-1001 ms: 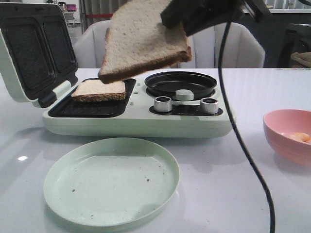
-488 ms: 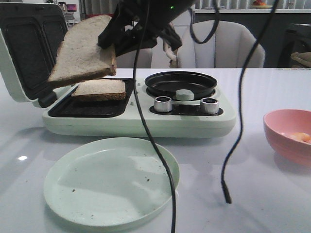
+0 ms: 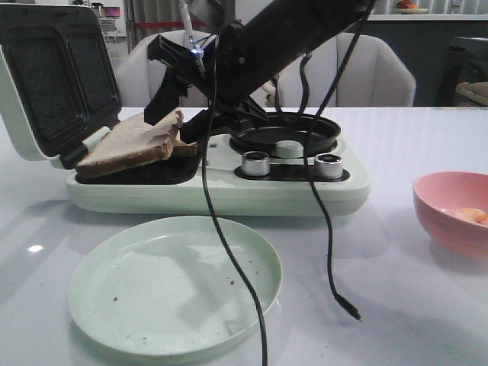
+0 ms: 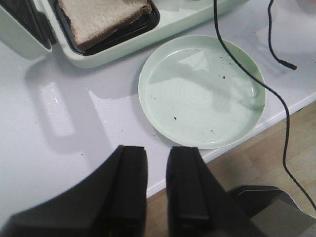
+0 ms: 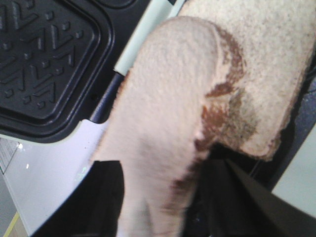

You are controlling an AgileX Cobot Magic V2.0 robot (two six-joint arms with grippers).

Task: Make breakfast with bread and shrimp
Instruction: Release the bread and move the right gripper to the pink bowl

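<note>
My right gripper (image 3: 180, 122) reaches across the pale green sandwich maker (image 3: 221, 192) and is opening around one edge of a bread slice (image 3: 128, 145). This slice leans down into the left cooking tray, over a second bread slice (image 3: 186, 148) that lies flat under it. In the right wrist view the upper slice (image 5: 163, 118) runs between the black fingers of the right gripper (image 5: 160, 163), with the lower slice (image 5: 261, 69) beyond. The shrimp (image 3: 473, 216) lies in a pink bowl (image 3: 446, 206) at the right. My left gripper (image 4: 157, 150) hangs over the table's front edge, narrowly open and empty.
The maker's lid (image 3: 49, 76) stands open at the left. A round black pan (image 3: 284, 131), a pale knob (image 3: 290, 148) and two silver dials sit on its right half. An empty green plate (image 3: 175, 282) lies in front. Loose black cables (image 3: 229, 252) dangle over it.
The right arm has swung left and down. The upper slice, high in the air before, now leans into the left tray on the lower slice.
</note>
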